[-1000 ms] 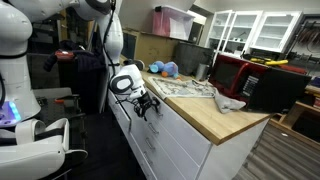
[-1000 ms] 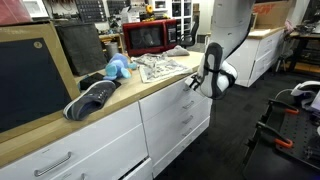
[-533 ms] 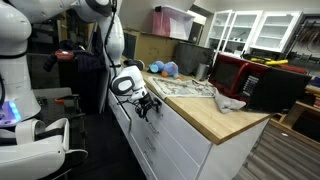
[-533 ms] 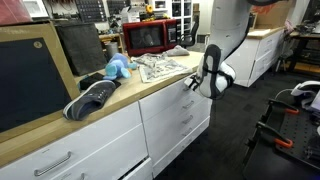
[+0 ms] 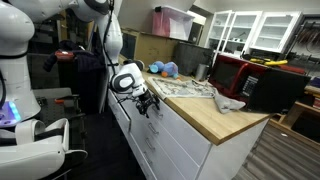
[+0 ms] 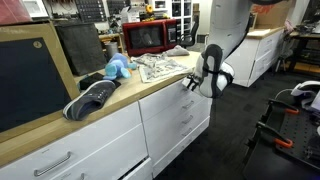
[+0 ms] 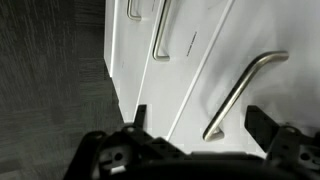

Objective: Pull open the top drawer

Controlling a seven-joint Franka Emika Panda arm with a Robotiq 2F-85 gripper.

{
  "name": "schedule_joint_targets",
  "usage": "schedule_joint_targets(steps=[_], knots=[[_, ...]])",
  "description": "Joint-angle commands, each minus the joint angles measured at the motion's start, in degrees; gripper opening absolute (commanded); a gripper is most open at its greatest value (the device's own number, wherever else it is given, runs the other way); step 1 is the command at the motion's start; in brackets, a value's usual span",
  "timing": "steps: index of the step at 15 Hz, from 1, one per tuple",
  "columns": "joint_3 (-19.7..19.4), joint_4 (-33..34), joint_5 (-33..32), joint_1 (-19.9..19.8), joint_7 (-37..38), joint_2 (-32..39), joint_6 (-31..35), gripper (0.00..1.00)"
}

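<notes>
The top drawer (image 6: 168,90) is the shallow white front just under the wooden countertop, and it is closed. Its silvery handle (image 7: 241,93) lies between my fingertips in the wrist view. My gripper (image 7: 200,122) is open, with one dark finger (image 7: 140,116) left of the handle and the other to its right, not touching it. In both exterior views the gripper (image 5: 150,102) (image 6: 192,83) is right at the drawer front, below the counter edge.
More white drawer fronts with like handles (image 7: 162,35) sit below. On the countertop are a newspaper (image 5: 186,88), a blue plush toy (image 6: 117,68), a dark shoe (image 6: 90,98), a grey cloth (image 5: 228,101) and a red microwave (image 5: 236,72).
My gripper has shifted very slightly toward the drawer front. The drawer has not moved.
</notes>
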Motion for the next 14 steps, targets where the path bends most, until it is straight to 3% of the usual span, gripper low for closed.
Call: schedule_joint_targets(steps=[1,2,3,4,6,7,8,13,14], knots=[[-3.7,0.7,-1.9,5.9,0.9,0.0,0.0,1.0],[-3.9,0.4,-1.9,6.6,1.2,0.4,0.0,1.0],[-0.7,0.8,5.8,5.2,-6.5,0.0,-0.1,1.0],[-2.9,-0.2,-0.5,6.6,0.5,0.7,-0.2,1.0],[-1.9,-0.1,-1.0,5.4,0.0,1.4,-0.2,1.0],[0.9,0.8,6.1,3.6,-7.4,1.2,-0.2,1.0],[-1.4,0.2,-0.2,4.4,-0.4,2.4,-0.2,1.0],[0.3,-0.2,-1.5,0.9,0.0,3.2,0.0,1.0],[3.6,0.3,5.4,-1.4,-7.4,2.3,0.0,1.0]])
